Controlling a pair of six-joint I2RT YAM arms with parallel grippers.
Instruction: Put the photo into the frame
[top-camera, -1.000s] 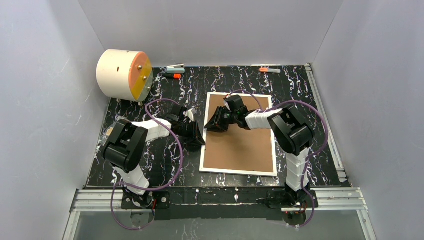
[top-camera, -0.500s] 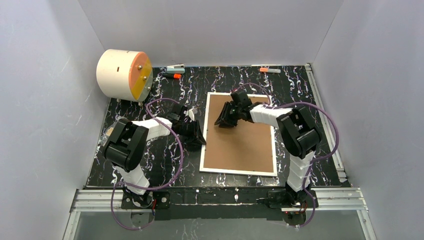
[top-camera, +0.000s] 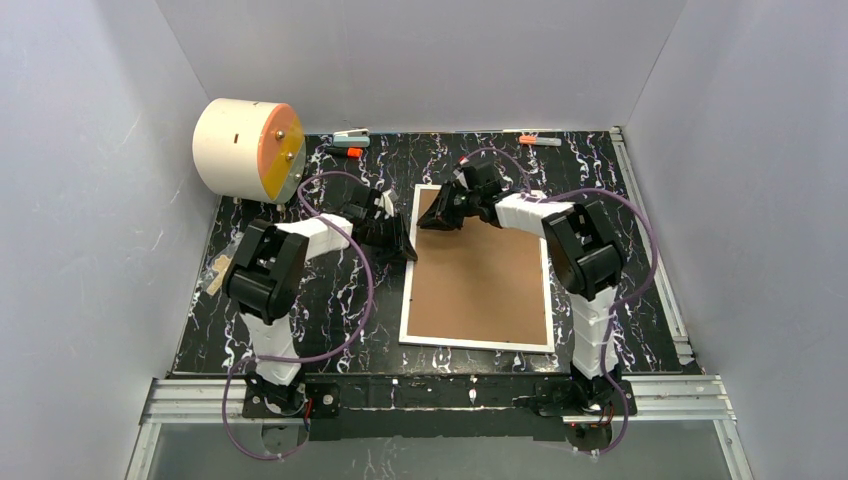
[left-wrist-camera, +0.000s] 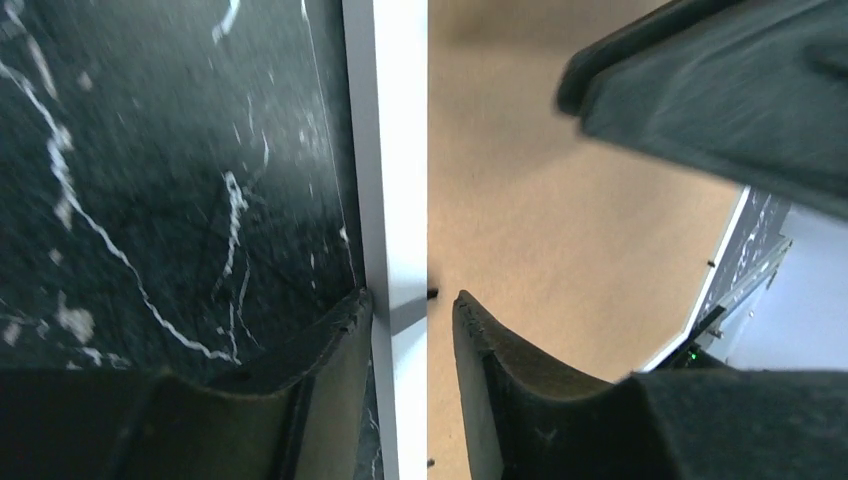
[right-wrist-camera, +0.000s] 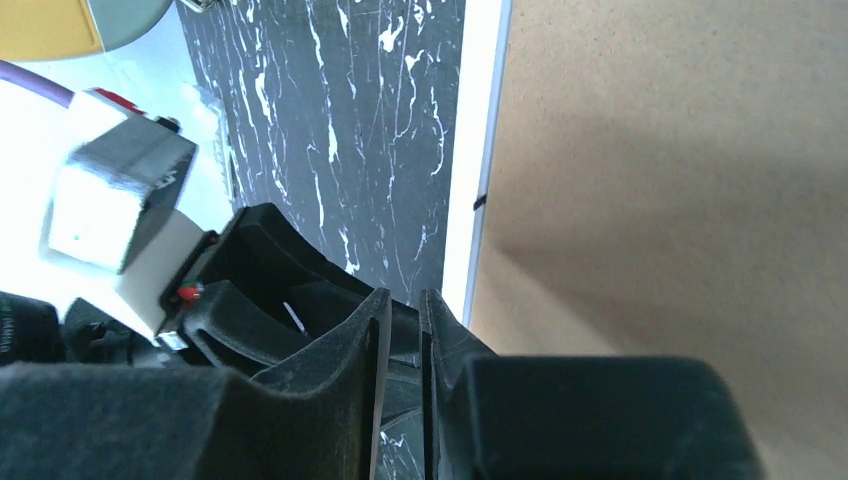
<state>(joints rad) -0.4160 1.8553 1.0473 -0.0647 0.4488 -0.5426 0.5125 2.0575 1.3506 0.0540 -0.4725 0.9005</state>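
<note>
Lying back-up near the marbled table's (top-camera: 330, 300) centre, thin-edged white picture frame (top-camera: 478, 268), brown board still fitted; photo nowhere visible. Straddling its left rim, left gripper (left-wrist-camera: 410, 310), jaws parted; right gripper (right-wrist-camera: 402, 310) hovering nearly closed, empty.

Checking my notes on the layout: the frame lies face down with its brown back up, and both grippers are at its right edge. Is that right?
Not quite. The frame does lie brown back up, but the left gripper and right gripper are at its left edge, near the far corner, as the top external view shows.

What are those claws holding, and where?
Nothing firmly: the left gripper straddles the white rectangular picture frame's left edge, jaws open. The right gripper is empty.
</note>
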